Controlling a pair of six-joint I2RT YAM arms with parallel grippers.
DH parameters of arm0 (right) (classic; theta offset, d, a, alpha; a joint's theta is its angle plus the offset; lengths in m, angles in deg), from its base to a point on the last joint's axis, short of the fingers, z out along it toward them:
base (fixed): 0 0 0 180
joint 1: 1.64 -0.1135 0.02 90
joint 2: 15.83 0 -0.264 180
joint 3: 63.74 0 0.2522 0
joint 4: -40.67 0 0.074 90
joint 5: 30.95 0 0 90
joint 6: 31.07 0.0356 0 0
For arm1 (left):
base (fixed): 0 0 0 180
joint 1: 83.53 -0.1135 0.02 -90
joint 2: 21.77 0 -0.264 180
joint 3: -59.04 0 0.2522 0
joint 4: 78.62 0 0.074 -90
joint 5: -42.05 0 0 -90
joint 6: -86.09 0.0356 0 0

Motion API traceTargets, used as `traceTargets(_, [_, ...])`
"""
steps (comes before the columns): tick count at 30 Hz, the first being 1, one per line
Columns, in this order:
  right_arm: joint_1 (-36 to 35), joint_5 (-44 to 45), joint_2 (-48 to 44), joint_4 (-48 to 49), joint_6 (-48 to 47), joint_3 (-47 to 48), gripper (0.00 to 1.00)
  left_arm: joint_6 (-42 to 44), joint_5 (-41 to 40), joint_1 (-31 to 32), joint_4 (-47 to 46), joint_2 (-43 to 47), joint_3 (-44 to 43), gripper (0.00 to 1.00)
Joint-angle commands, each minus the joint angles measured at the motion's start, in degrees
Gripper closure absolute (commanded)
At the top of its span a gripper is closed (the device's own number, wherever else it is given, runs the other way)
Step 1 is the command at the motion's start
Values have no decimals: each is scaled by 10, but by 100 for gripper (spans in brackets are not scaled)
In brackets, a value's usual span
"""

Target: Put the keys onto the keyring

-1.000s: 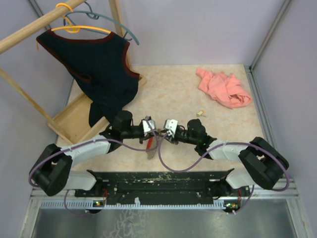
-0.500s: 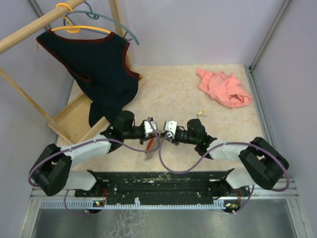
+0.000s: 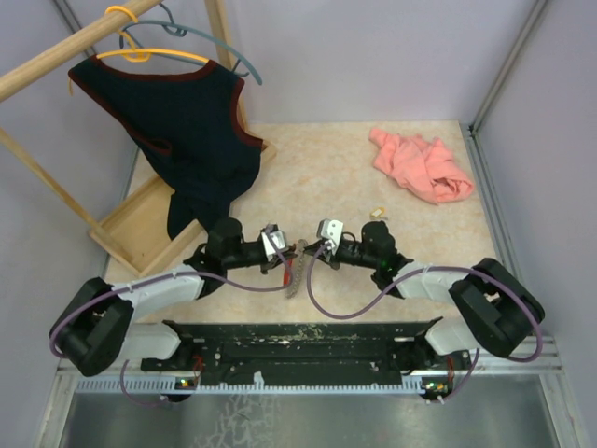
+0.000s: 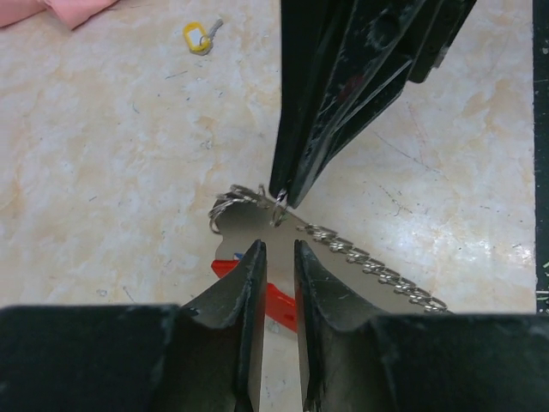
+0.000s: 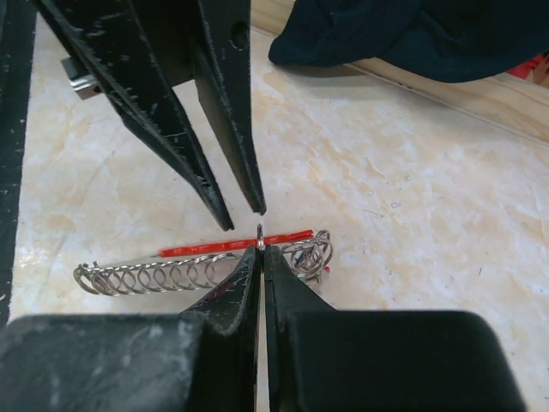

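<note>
The keyring hangs from my right gripper between the two arms: a silvery chain-like strip (image 4: 369, 262) with one straight red strip; from above it shows as a short grey strip (image 3: 293, 273). My right gripper (image 5: 260, 251) is shut on a small metal ring at the keyring's end, and reaches down from the top of the left wrist view (image 4: 281, 201). My left gripper (image 4: 277, 251) faces it a finger's width away, open with nothing between the jaws. A small key with a yellow tag (image 4: 199, 37) lies farther back on the table (image 3: 377, 214).
A crumpled pink cloth (image 3: 420, 166) lies at the back right. A dark vest (image 3: 187, 126) hangs from a wooden rack at the left, whose base frame (image 3: 131, 229) rests on the table. Grey walls stand close on both sides.
My right gripper has shut on the keyring's small ring. My left gripper has opened, let go of the keyring and drawn back a little to the left.
</note>
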Motion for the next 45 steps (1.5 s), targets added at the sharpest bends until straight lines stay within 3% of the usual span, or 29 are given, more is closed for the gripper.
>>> traceTargets(1, [5, -41, -9, 78, 26, -4, 100, -51, 15, -23, -123, 7, 36, 75])
traceTargets(6, [5, -48, -1, 119, 43, -13, 100, -91, 66, -36, -208, -13, 57, 74])
traceTargets(30, [10, -55, 13, 185, 63, -28, 100, -148, 155, -66, -292, -63, 80, 73])
traceTargets(36, [9, -66, 21, 207, 75, -30, 100, -180, 181, -67, -357, -87, 80, 75])
traceTargets(45, [10, -71, 33, 219, 82, -32, 100, -197, 193, -67, -382, -106, 79, 82])
